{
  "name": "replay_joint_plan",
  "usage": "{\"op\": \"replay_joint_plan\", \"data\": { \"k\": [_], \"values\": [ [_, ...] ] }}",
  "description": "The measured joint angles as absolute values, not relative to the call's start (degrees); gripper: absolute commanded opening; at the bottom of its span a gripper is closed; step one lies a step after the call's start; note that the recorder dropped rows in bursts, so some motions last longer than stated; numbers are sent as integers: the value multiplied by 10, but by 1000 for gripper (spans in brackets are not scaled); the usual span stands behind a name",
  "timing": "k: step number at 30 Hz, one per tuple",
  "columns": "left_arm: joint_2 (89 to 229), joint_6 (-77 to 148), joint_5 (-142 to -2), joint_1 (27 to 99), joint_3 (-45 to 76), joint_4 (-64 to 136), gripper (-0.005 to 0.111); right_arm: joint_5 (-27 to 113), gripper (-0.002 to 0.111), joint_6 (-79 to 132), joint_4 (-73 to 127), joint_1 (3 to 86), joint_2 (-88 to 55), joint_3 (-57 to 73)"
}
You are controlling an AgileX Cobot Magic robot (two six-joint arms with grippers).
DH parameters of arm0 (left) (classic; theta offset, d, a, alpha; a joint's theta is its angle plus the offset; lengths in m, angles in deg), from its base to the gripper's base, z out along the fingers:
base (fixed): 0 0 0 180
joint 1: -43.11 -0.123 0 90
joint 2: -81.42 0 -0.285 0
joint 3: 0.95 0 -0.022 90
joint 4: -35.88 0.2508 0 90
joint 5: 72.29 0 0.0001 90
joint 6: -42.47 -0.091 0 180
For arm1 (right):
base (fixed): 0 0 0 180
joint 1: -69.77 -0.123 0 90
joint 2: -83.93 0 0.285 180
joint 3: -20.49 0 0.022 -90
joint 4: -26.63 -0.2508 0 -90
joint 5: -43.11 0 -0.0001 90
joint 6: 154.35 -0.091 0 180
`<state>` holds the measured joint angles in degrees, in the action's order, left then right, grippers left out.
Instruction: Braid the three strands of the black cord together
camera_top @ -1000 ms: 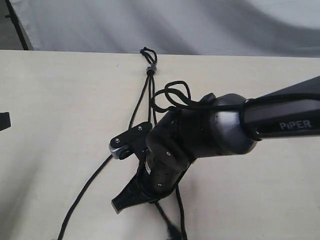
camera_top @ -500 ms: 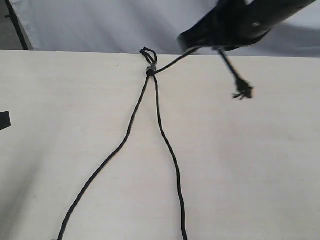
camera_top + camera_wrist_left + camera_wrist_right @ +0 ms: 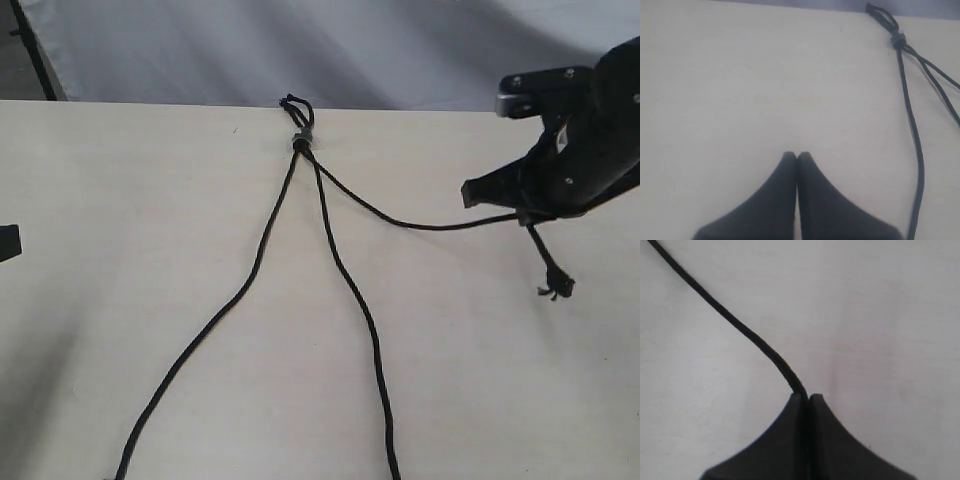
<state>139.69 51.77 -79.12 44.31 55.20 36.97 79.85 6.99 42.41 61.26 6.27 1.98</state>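
With my right gripper [image 3: 805,396] clamped on one strand [image 3: 430,228] near its tip and my left gripper [image 3: 797,154] closed empty, I judge the black cord [image 3: 300,142], fanned across the table [image 3: 120,200], light and limp, best gripped near each free end.

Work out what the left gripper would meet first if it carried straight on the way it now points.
Probably bare table: the shut left gripper points across open tabletop toward its far edge. The black cord and its grey band lie off that line. Gripper height is unclear.
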Motion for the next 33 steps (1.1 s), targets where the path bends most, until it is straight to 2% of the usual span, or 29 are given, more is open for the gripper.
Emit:
{"op": "replay_joint_plan", "data": {
  "k": [5,7,11,12,15,17,21,24,33],
  "values": [
    [1397,518,-793,443,552,370,0,780,0,70,423,613,124,17],
    [1397,521,-795,443,552,369,0,775,3,70,422,613,140,17],
    [1397,525,-801,443,552,366,0,772,34,63,422,613,159,17],
    [1397,526,-802,443,552,364,0,772,46,62,422,613,161,17],
    [1397,527,-805,444,551,359,1,772,74,61,422,613,162,19],
    [1398,527,-820,454,542,359,8,778,82,63,422,613,162,30],
    [1417,527,-853,514,499,359,38,813,83,83,430,613,129,71],
    [1451,527,-857,574,457,355,54,817,83,91,441,613,71,96],
    [1700,529,-893,771,273,354,56,793,83,93,473,613,-79,61]
  ]
}}
